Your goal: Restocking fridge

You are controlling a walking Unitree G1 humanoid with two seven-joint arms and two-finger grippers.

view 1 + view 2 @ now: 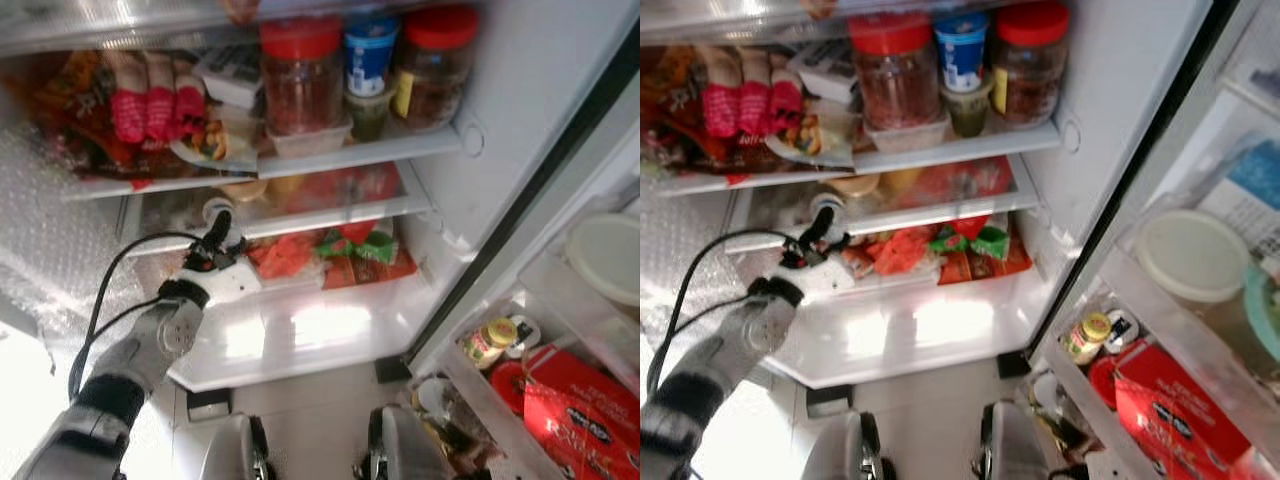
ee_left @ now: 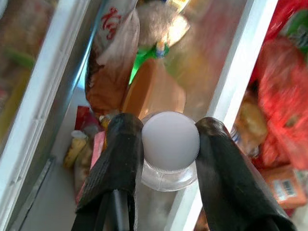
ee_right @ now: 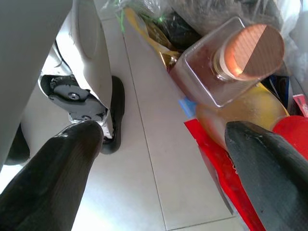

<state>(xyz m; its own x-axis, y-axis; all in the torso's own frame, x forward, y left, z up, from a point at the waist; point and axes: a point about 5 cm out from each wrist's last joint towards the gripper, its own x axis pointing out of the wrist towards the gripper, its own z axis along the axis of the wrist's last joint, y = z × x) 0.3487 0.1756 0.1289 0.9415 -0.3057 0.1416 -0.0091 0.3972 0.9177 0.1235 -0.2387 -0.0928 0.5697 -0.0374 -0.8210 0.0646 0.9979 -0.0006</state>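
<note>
My left gripper (image 1: 216,232) reaches into the open fridge at the left end of the middle shelf (image 1: 330,215). It is shut on a small clear bottle with a white cap (image 1: 214,210). In the left wrist view the cap (image 2: 170,140) sits squeezed between the two black fingers (image 2: 120,154), just over the white shelf rail (image 2: 236,82). My right gripper (image 3: 161,130) hangs low beside the door shelf, open, with nothing between its fingers.
The upper shelf holds two red-lidded jars (image 1: 300,75), a blue-lidded tub (image 1: 370,50) and red packets (image 1: 150,105). Red and green packets (image 1: 320,255) fill the drawer below. The door shelves at right carry a yellow-capped bottle (image 1: 490,340), a red box (image 1: 580,400) and a white-lidded container (image 1: 605,255).
</note>
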